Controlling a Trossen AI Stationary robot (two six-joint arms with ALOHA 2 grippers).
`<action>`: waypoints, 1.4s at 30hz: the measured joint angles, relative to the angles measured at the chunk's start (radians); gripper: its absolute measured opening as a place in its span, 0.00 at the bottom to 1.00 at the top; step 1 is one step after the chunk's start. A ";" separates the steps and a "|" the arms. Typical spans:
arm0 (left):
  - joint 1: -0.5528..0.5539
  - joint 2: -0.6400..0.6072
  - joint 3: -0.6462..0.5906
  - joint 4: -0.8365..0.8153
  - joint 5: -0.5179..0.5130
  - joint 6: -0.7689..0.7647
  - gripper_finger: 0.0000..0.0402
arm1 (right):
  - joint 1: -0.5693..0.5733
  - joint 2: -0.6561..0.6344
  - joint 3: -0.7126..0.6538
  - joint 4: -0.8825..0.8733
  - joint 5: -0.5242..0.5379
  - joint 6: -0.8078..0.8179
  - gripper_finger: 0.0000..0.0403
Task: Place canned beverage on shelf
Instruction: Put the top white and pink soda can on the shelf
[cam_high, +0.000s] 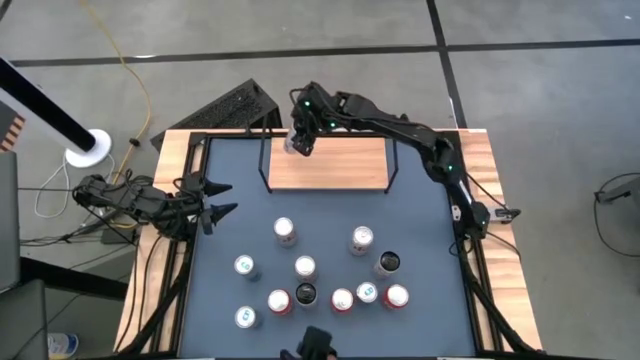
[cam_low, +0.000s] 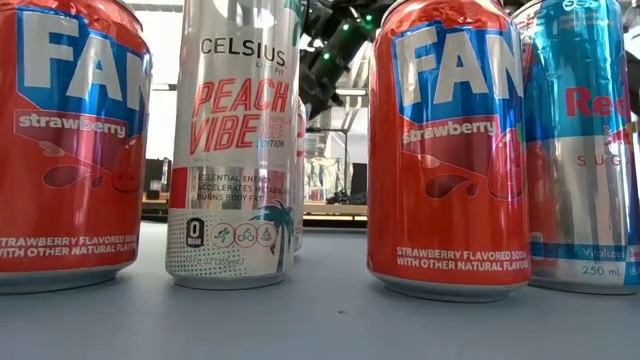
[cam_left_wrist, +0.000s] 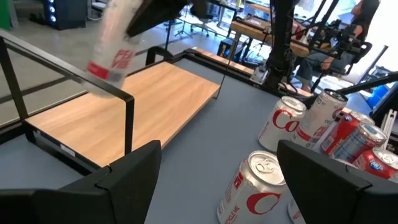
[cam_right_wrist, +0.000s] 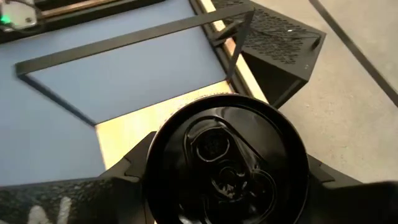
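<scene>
Right pincer (cam_high: 299, 141) clamped on can (cam_right_wrist: 225, 158) above shelf (cam_high: 330, 165) left end; left pincer (cam_high: 222, 199) open.

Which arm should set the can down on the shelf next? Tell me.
Right. Its pincer is shut on a can above the back left corner of the shelf. The left pincer is open and empty by the table's left edge.

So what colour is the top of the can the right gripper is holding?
Black, lid seen best in the right wrist view.
</scene>
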 joint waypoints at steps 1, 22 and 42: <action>0.000 0.000 0.000 -0.003 0.001 0.000 0.77 | -0.002 0.003 0.002 -0.004 0.001 0.000 0.56; 0.000 0.000 0.000 0.000 -0.005 0.000 0.77 | 0.016 0.074 0.007 -0.020 0.006 -0.067 0.56; 0.000 0.000 0.000 0.002 -0.032 -0.005 0.77 | 0.022 0.078 0.008 -0.020 0.006 -0.100 0.69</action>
